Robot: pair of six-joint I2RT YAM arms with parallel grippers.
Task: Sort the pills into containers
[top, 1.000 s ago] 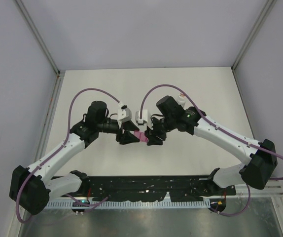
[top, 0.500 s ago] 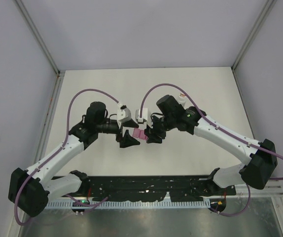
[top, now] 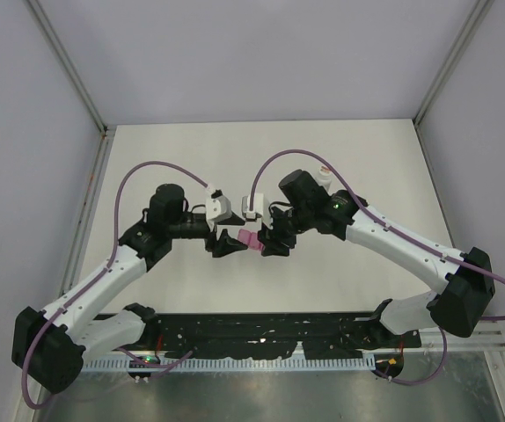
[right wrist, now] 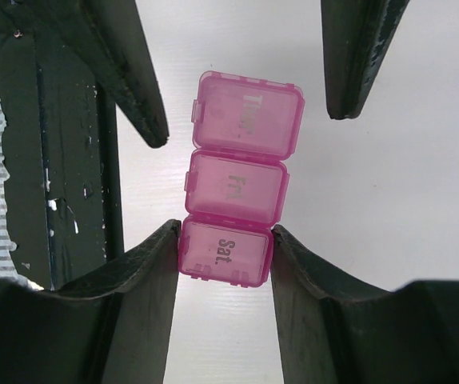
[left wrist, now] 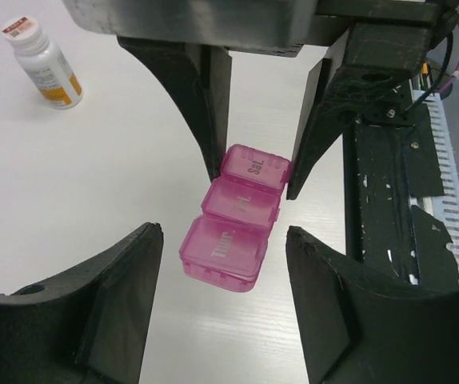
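Observation:
The pink pill box [top: 248, 240] is a strip of three shut compartments marked Thur, Fri and Sat. My right gripper [right wrist: 225, 240] is shut on its Sat end; the box [right wrist: 241, 180] sticks out ahead of the fingers. My left gripper [left wrist: 223, 240] is open and faces the other end. The Thur compartment of the box [left wrist: 236, 216] lies between its spread fingertips and touches neither. In the top view the left gripper [top: 222, 244] and the right gripper [top: 270, 243] meet nose to nose over the table's middle. No loose pills show.
A small white bottle [left wrist: 45, 64] with an orange-red label stands upright on the white table, behind the right gripper. The black base rail [left wrist: 381, 184] runs along the near edge. Grey walls enclose the table.
My left gripper has opened slightly wider. My right gripper keeps its hold on the box and has hardly moved.

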